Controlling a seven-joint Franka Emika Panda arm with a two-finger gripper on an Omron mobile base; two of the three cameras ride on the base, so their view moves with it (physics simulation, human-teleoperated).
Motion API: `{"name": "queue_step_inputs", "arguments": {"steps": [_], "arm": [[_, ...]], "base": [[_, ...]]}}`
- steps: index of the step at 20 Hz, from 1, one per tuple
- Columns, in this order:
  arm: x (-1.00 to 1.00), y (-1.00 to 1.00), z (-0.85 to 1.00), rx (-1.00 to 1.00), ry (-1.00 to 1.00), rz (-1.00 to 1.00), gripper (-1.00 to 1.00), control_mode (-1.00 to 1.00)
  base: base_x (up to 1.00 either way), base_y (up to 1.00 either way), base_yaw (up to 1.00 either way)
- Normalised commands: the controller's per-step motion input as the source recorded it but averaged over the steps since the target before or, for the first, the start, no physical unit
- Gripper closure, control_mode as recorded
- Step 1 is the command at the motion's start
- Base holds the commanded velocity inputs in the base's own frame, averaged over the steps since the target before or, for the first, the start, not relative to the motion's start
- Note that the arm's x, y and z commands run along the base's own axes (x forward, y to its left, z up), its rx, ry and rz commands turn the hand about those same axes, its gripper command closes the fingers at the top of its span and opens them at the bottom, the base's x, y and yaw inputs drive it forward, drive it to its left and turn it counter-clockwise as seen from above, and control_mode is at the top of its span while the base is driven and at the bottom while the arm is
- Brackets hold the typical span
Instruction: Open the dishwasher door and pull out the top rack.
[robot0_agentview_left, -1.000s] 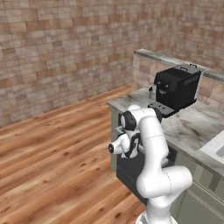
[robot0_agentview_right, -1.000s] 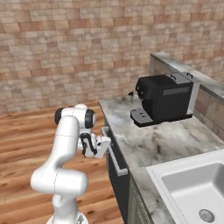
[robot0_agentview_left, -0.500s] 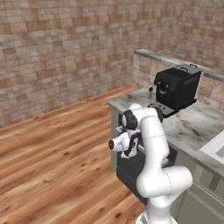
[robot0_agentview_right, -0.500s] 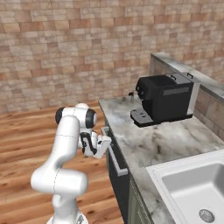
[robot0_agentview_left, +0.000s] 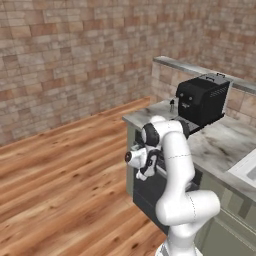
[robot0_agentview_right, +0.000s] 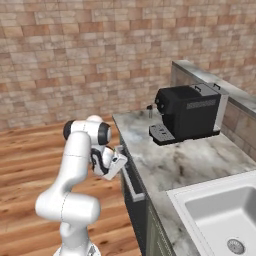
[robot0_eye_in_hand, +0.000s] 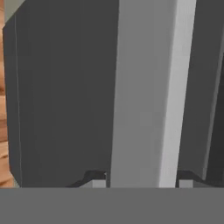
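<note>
The dishwasher door (robot0_eye_in_hand: 61, 100) stands shut under the desk (robot0_agentview_right: 175, 165), its silver bar handle (robot0_eye_in_hand: 146, 92) running between the two fingertips of the hand (robot0_eye_in_hand: 142, 180), which look clamped on the bar, probably to pull the door down. The hand view shows that grip close up. The right base view instead shows the hand (robot0_agentview_right: 119, 161) at the bar's upper end, with the coffee machine (robot0_agentview_right: 187, 112) well apart on the desk.
</note>
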Motion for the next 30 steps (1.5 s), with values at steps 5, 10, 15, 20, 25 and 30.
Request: {"name": "queue_step_inputs", "arguments": {"steps": [5, 10, 15, 20, 25, 30], "arm": [[-0.92, 0.97, -0.85, 0.13, 0.08, 0.0, 1.0, -1.0], [-0.94, 1.0, -0.97, 0.07, 0.03, 0.0, 1.0, -1.0], [-0.78, 1.0, -0.99, 0.0, 0.0, 0.0, 1.0, -1.0], [-0.53, 0.9, -0.97, 0.0, -0.02, 0.0, 1.0, -1.0], [-0.33, 0.73, -0.95, -0.05, -0.13, 0.0, 1.0, -1.0], [-0.23, 0.72, -0.99, -0.06, -0.12, 0.0, 1.0, -1.0]], "base": [[0.0, 0.0, 0.0], [0.0, 0.0, 0.0], [0.0, 0.0, 0.0], [0.0, 0.0, 0.0], [0.0, 0.0, 0.0], [0.0, 0.0, 0.0]]}}
